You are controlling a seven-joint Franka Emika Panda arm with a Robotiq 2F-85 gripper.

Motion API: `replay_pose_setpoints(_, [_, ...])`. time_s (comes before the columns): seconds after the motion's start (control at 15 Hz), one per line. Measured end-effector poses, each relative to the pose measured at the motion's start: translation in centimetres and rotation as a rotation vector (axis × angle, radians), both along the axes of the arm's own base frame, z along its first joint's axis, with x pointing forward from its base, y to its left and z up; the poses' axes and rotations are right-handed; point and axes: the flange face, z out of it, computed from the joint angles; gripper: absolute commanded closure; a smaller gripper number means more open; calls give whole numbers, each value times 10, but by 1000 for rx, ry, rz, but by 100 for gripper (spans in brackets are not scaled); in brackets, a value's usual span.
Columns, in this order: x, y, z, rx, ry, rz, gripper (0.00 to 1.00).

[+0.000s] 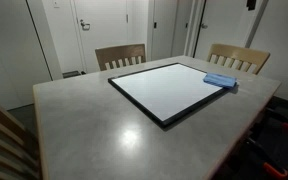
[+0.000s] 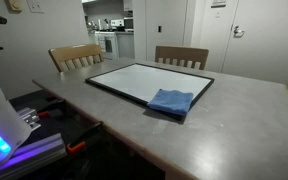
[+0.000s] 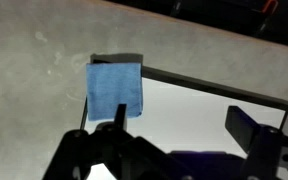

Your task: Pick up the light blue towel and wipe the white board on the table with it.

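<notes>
A light blue towel (image 1: pixel 220 80) lies folded on a corner of the white board (image 1: pixel 169 88), which has a black frame and lies flat on the grey table (image 1: pixel 94 125). Both show in both exterior views: towel (image 2: pixel 171 102), board (image 2: pixel 134 80). In the wrist view the towel (image 3: pixel 115 88) lies on the board's corner, the board (image 3: pixel 199 110) spreading to the right. My gripper (image 3: pixel 180 128) is open and empty above the board, its left finger near the towel's lower edge. The arm shows at the left edge of one exterior view.
Two wooden chairs (image 1: pixel 120 55) (image 1: pixel 238 58) stand at the table's far side, also seen in an exterior view (image 2: pixel 76 56) (image 2: pixel 181 57). Another chair back (image 1: pixel 4 135) is at the near left. The arm with its blue light (image 2: pixel 4 135) stands beside the table.
</notes>
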Motion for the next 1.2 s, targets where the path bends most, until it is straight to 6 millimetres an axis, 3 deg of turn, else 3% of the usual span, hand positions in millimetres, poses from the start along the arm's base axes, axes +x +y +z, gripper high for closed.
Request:
replay_pose_setpoints(0.8, [-1,2,-3,73,-13,129,0])
replay_pose_setpoints(1.2, [-4,-17,-17,90,-23,128,0])
